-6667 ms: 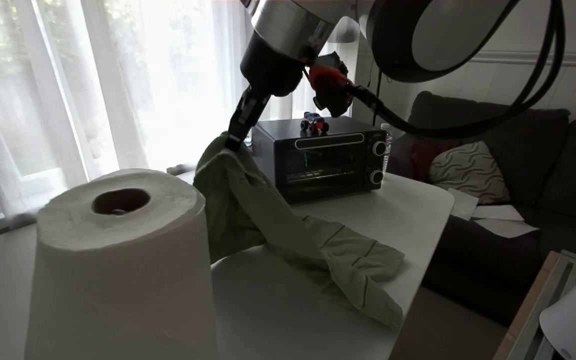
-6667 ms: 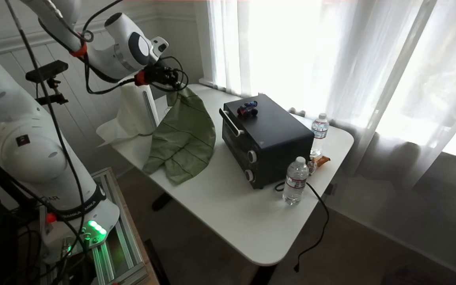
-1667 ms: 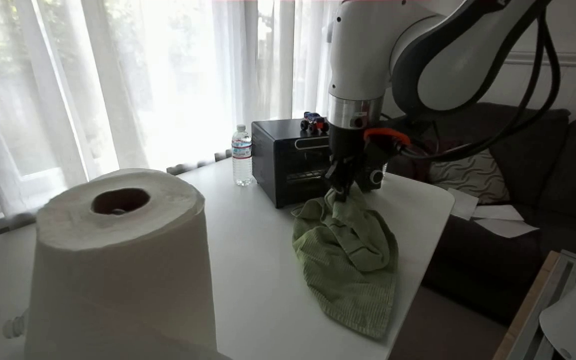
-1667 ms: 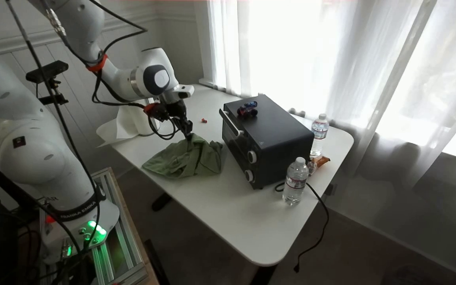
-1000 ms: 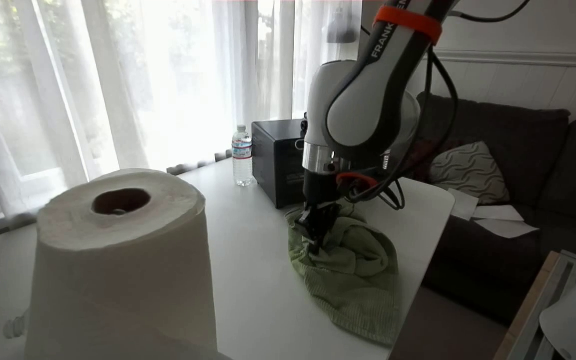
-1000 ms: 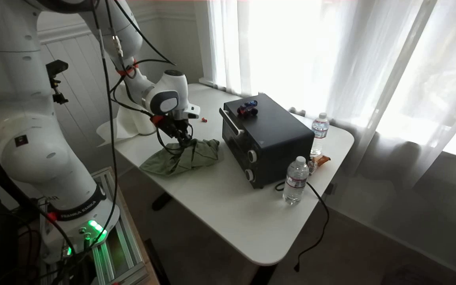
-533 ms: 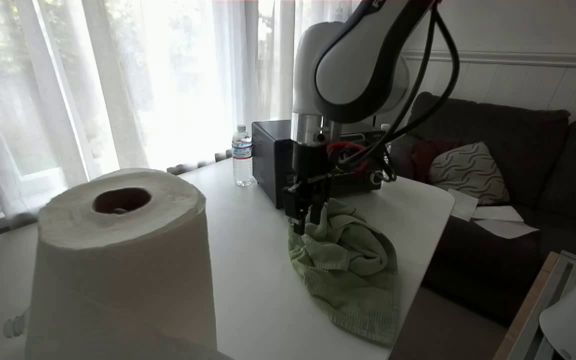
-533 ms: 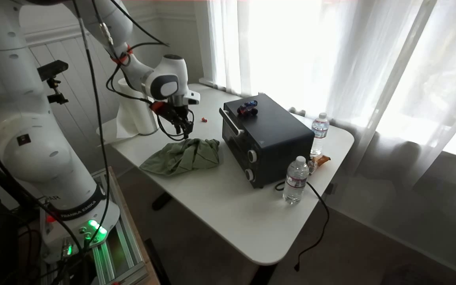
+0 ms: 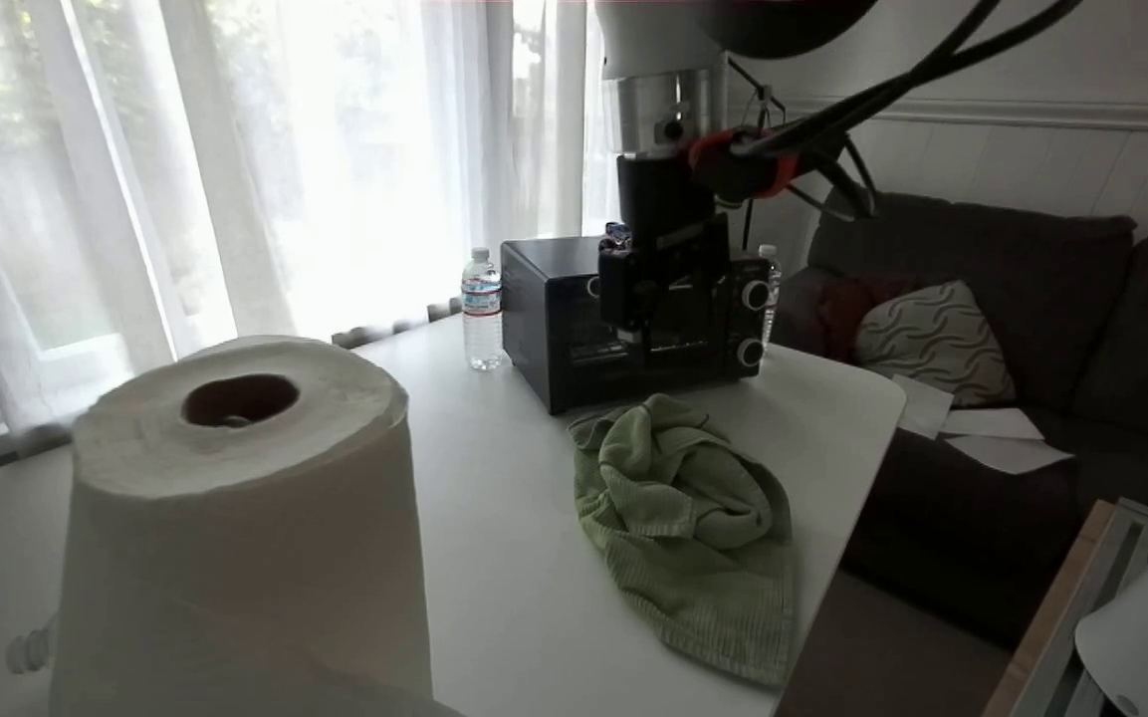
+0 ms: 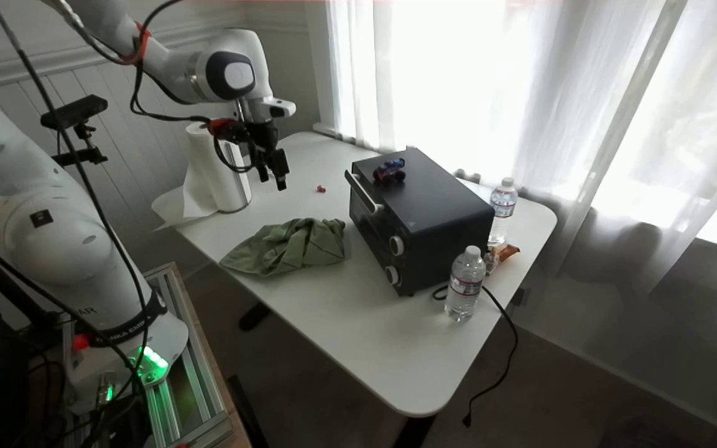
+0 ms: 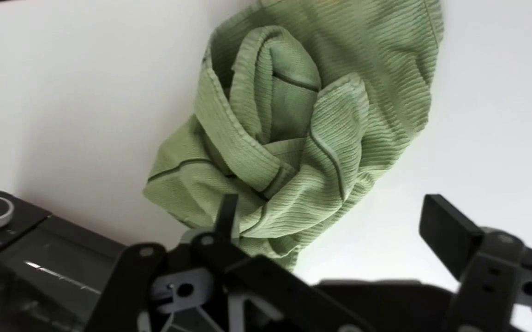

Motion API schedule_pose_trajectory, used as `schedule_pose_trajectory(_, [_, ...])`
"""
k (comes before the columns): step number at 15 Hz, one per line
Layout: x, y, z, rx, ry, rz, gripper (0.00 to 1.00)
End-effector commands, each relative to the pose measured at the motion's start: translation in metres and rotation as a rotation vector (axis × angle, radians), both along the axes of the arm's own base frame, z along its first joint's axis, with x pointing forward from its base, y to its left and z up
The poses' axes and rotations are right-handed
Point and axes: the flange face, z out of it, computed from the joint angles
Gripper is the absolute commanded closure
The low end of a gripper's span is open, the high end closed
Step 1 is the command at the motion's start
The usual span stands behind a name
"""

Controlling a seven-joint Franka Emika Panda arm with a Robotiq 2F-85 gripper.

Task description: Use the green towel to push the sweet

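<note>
The green towel (image 10: pixel 286 246) lies bunched on the white table, touched by nothing of mine. My gripper (image 11: pixel 330 201) hangs above it, jaws wide apart with only air between them; in the wrist view the towel's folds (image 11: pixel 284 152) show below and beyond the fingers. In an exterior view the gripper (image 10: pixel 272 181) is up between the towel and the paper roll. A small red piece, seemingly the sweet (image 10: pixel 321 189), lies on the table past the towel, apart from it. It cannot be made out in the wrist view.
A black toaster oven (image 10: pixel 423 211) with a toy truck (image 10: pixel 389 170) on top stands beside the towel. Water bottles (image 10: pixel 464 283) and an orange wrapper (image 10: pixel 502 254) are by the oven. A tall paper towel roll (image 9: pixel 245 538) stands at the opposite end.
The gripper, first holding the towel up and then down on it, has opened, let go and risen. The towel stays bunched on the table; the small red piece has come into view.
</note>
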Motion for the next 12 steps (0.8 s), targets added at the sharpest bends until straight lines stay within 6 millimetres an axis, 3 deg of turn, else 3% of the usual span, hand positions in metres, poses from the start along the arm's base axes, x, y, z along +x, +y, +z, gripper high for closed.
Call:
schedule_pose_trajectory(1, [-0.022,-0.018,0.045,-0.100,-0.073,-0.112,0.00])
schedule_pose_trajectory(5, [-0.028,-0.044,0.075,-0.179,-0.106,-0.232,0.00])
schedule_pose_trajectory(6, [-0.018,-0.032,0.064,-0.133,-0.072,-0.183,0.00])
schedule_pose_trajectory(12, [-0.018,-0.034,0.062,-0.138,-0.066,-0.184,0.00])
